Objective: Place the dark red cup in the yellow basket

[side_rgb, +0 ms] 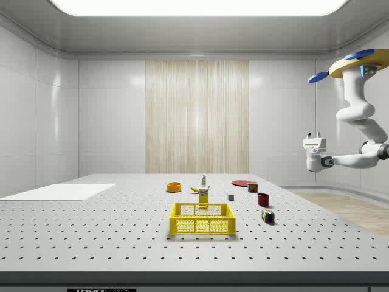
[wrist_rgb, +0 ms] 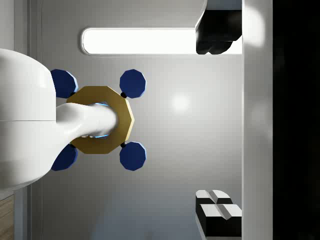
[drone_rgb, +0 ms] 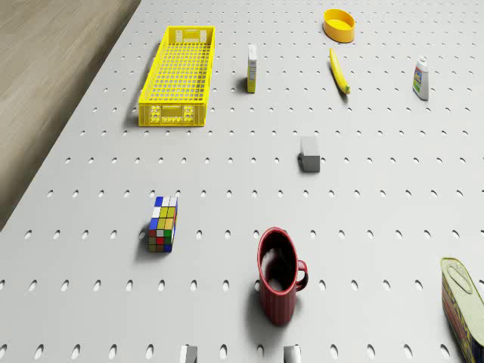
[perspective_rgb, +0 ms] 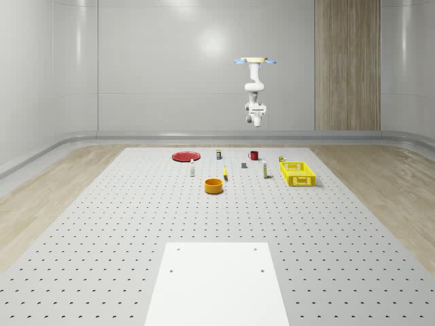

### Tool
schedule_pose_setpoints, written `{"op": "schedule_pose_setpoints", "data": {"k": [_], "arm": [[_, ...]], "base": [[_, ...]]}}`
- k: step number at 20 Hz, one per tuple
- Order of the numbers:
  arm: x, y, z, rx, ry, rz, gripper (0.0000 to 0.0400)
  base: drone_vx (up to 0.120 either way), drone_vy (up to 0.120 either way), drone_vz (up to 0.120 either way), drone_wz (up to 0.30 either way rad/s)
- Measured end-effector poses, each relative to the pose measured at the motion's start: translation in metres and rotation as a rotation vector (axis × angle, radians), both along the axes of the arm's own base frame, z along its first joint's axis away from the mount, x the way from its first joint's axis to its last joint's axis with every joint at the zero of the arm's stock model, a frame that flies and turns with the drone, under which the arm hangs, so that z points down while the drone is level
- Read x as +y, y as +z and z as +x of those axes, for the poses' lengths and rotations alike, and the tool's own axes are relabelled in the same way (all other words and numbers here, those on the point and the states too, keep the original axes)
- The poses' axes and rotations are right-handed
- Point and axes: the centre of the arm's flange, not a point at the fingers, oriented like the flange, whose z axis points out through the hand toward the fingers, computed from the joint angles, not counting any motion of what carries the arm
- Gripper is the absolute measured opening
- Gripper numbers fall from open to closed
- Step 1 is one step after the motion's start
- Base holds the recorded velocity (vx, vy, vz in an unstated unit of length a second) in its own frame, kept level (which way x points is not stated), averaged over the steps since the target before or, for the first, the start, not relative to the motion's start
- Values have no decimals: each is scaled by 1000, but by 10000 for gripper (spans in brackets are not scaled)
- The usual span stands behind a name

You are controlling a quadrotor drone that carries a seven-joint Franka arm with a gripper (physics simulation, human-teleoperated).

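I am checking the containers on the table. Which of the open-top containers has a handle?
The dark red cup: it has a side handle. The yellow basket is a mesh crate and the orange bowl a plain round dish.

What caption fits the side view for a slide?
Drone hovers high at the side view's right, gripper pointing up, far above dark red cup and yellow basket.

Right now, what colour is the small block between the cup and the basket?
Grey, plain. The small block shows best in the drone view.
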Motion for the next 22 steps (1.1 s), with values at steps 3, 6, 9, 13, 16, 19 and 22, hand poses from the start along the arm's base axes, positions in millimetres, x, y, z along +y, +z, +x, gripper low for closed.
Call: {"op": "schedule_pose_setpoints", "data": {"k": [3,6,9,13,16,19,22], "arm": [[0,23,-3,-2,0,0,400],[0,43,-4,-5,0,0,400],[0,61,-3,-7,0,0,400],[0,78,-1,-10,0,0,400],[0,85,-1,-13,0,0,400],[0,89,0,-15,0,0,400],[0,91,0,-17,0,0,400]], "base": [[0,0,0,0],[0,0,0,0],[0,-53,0,0],[0,-120,0,0],[67,-40,0,0],[120,0,0,0],[120,0,0,0]]}}
